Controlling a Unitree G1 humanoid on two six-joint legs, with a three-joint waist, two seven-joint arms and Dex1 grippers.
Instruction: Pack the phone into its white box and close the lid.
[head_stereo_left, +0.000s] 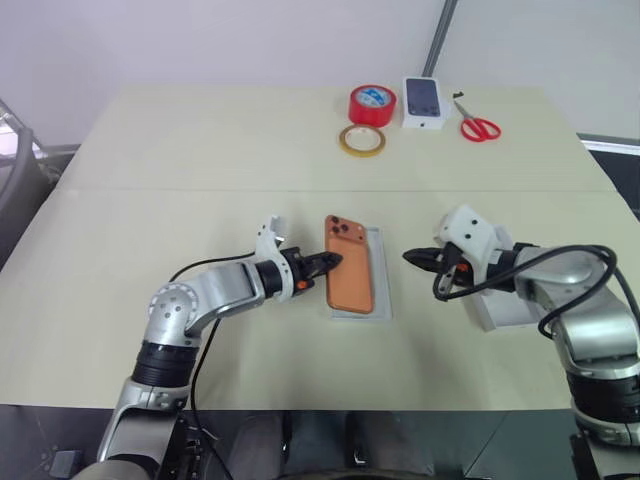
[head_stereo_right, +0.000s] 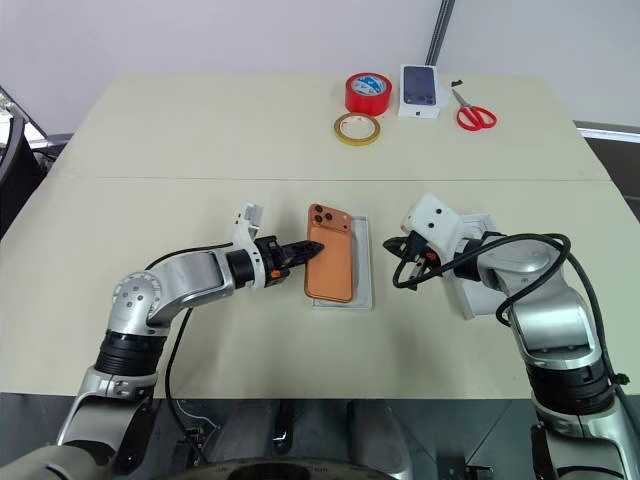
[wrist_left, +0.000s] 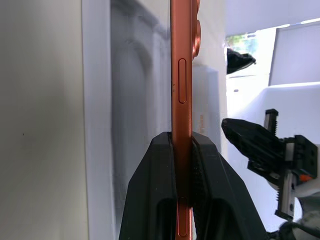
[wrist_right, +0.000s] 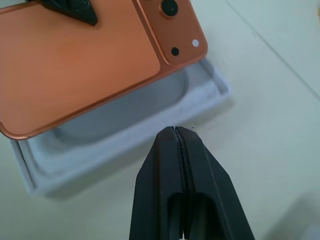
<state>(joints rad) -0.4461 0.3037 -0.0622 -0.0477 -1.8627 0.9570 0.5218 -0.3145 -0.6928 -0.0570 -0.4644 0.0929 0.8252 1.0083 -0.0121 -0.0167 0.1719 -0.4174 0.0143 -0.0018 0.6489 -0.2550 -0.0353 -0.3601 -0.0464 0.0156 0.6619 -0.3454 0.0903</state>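
i'm pinching the phone (head_stereo_left: 349, 262) by its edge in my left gripper (head_stereo_left: 322, 264), over the moulded insert (head_stereo_left: 379, 280) mid-table. my right gripper (head_stereo_left: 422, 258), clamped empty, waits at three o'clock. next: lower it into the insert and let go.

The far end of the phone (wrist_left: 181, 90) is cut off by the frame's edge in the left wrist view, and its pinched edge is buried between the left gripper (wrist_left: 182, 142) fingers. Much of the moulded insert (head_stereo_left: 378, 280) is covered by the phone. A white box (head_stereo_left: 505, 308) is largely masked behind the right gripper (head_stereo_left: 412, 257) and its arm; its contents cannot be told.
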